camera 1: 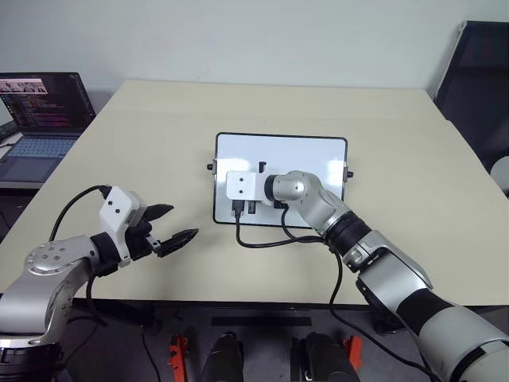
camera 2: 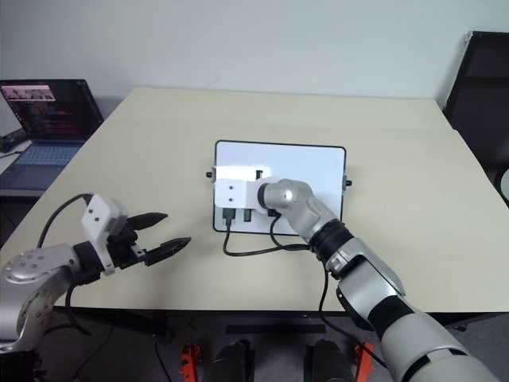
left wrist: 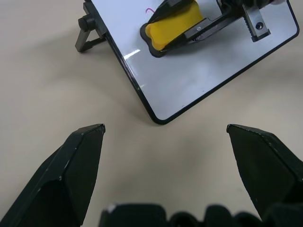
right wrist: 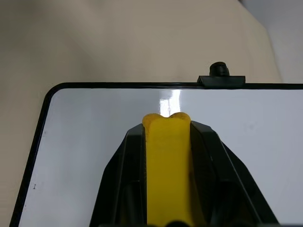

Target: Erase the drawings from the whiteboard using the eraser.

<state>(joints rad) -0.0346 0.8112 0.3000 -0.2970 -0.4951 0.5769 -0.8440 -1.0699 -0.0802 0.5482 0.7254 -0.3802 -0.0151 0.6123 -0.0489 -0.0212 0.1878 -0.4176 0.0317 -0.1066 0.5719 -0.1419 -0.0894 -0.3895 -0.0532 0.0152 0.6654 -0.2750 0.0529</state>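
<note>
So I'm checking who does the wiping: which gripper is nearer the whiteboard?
The right. The right gripper, shut on the eraser, is over the whiteboard. The left gripper hovers open over the table, off the board's left side.

both head eyes are looking down over the table [camera 1: 159,143], sharing the whiteboard [camera 1: 318,155]; the wrist cameras are sitting close, facing that same board from opposite ends.

Silver arms, white wrist boxes, blk cables, blk fingers [left wrist: 71,175].
</note>
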